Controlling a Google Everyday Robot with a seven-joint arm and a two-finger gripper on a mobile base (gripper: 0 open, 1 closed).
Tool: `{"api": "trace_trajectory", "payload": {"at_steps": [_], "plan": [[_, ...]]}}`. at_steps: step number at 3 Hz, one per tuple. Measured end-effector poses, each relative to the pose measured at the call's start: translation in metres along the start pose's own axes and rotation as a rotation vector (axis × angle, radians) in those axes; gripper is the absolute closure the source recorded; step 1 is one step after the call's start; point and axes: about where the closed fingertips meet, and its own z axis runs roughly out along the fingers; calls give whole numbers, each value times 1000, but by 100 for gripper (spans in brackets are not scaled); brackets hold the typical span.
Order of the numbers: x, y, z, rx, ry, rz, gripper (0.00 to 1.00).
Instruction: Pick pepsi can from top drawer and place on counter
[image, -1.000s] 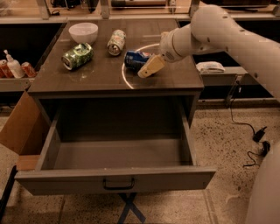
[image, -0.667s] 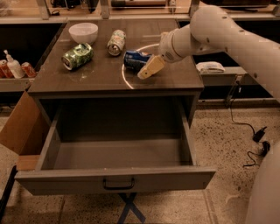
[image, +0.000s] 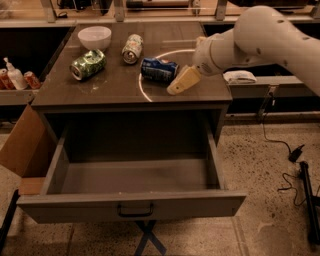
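Pepsi can (image: 159, 69) on counter (image: 107, 95), jaws beside.

Dim warm overhead light; the top drawer (image: 131, 176) lies shadowed (the gripper (image: 183, 80), over the counter (image: 107, 92), glows pale).

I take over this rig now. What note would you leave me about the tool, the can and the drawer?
Tool: above the dark grey-brown flat counter, beside the right end of the small dark-blue pepsi can; it does not hold the can.
Can: lying on its side on the counter.
Wide grey top drawer: open, no can inside.
Done: can is out and on the counter.
Left: withdraw the arm.
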Motion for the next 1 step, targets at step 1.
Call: {"api": "trace_trajectory", "payload": {"at_steps": [1], "plan": [[1,4,-8,5,5,-2,0]]}}
